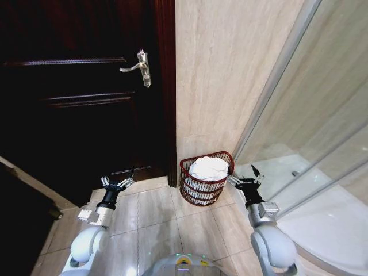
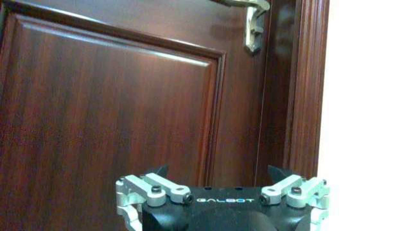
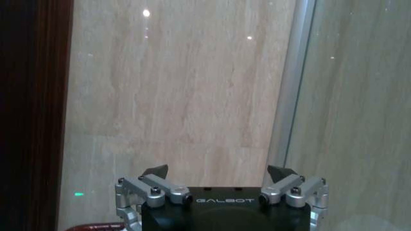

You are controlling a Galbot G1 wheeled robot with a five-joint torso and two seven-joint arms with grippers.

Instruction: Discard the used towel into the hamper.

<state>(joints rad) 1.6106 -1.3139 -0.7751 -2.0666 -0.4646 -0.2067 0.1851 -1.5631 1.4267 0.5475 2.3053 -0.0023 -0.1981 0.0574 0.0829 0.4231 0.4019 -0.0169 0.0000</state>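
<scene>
The hamper [image 1: 198, 192], a small reddish-brown open-weave basket, stands on the tiled floor against the beige wall. A white towel [image 1: 208, 168] lies bunched inside it, rising to the rim. My right gripper [image 1: 244, 175] hovers open and holding nothing just right of the hamper's rim. In the right wrist view that gripper [image 3: 218, 171] faces the wall, with a sliver of the red hamper rim [image 3: 96, 226] at the edge. My left gripper [image 1: 118, 183] is open, well above the floor to the left of the hamper. In its own wrist view the left gripper [image 2: 218, 172] faces the door.
A dark wooden door [image 1: 80, 98] with a metal lever handle [image 1: 141, 67] stands closed to the left. A glass shower enclosure [image 1: 310, 144] with a metal frame post [image 3: 289, 96] borders the right. Beige floor tiles [image 1: 155, 224] lie between my arms.
</scene>
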